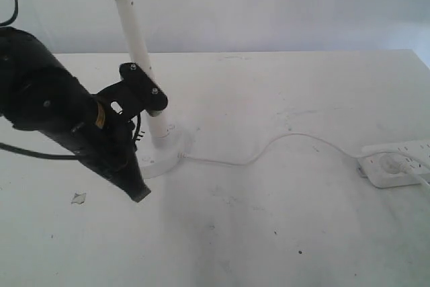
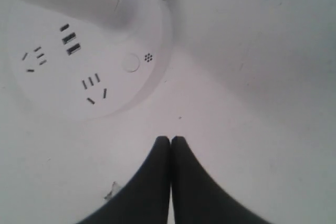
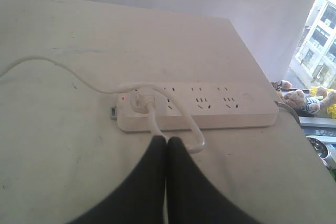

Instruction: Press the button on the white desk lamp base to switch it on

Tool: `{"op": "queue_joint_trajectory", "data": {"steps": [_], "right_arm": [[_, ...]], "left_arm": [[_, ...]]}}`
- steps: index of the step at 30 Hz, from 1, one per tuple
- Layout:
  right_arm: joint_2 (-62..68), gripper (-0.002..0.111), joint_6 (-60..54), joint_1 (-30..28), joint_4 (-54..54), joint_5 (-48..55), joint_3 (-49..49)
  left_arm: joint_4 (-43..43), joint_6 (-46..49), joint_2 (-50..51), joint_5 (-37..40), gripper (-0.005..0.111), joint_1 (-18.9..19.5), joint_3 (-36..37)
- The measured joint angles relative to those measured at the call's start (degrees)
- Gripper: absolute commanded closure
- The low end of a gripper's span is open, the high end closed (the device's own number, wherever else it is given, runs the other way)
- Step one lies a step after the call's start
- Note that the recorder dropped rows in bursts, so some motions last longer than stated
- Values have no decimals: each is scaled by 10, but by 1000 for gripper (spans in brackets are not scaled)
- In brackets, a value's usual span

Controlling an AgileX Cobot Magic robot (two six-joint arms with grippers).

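The white desk lamp base [image 2: 63,85] is a round disc with dark socket slots; its slanted stem [image 1: 139,45] rises to a flat head at the top left of the exterior view. The small round button [image 2: 130,62] sits near the disc's rim beside a cluster of tiny holes. My left gripper [image 2: 170,139] is shut and empty, its tips over bare table a short way off the disc's rim, apart from the button. In the exterior view that gripper [image 1: 140,194] hangs in front of the base [image 1: 164,154]. My right gripper [image 3: 167,139] is shut and empty.
A white power strip [image 3: 199,106] lies just beyond my right gripper, near the table's right edge [image 1: 396,162]. The lamp's white cable [image 1: 269,147] runs across the table from the base to the strip's plug. A small scrap [image 1: 78,198] lies at the left.
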State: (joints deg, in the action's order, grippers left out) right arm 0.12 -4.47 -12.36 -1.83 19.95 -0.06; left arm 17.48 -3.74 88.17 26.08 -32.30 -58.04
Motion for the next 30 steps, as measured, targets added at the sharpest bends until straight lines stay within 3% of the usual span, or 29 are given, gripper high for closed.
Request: {"op": "queue_joint_trajectory", "data": {"steps": [4, 13, 16, 23, 30], "right_arm": [[0, 108, 0, 0, 0, 0, 0], [0, 108, 0, 0, 0, 0, 0], [0, 108, 0, 0, 0, 0, 0], [0, 108, 0, 0, 0, 0, 0], [0, 108, 0, 0, 0, 0, 0]], "left_arm": [[-73, 37, 30, -15, 107, 10, -27], [-76, 93, 83, -28, 107, 10, -44], [-47, 66, 89, -37, 107, 10, -44], [118, -101, 104, -46, 107, 11, -44], [152, -125, 112, -61, 107, 11, -44]]}}
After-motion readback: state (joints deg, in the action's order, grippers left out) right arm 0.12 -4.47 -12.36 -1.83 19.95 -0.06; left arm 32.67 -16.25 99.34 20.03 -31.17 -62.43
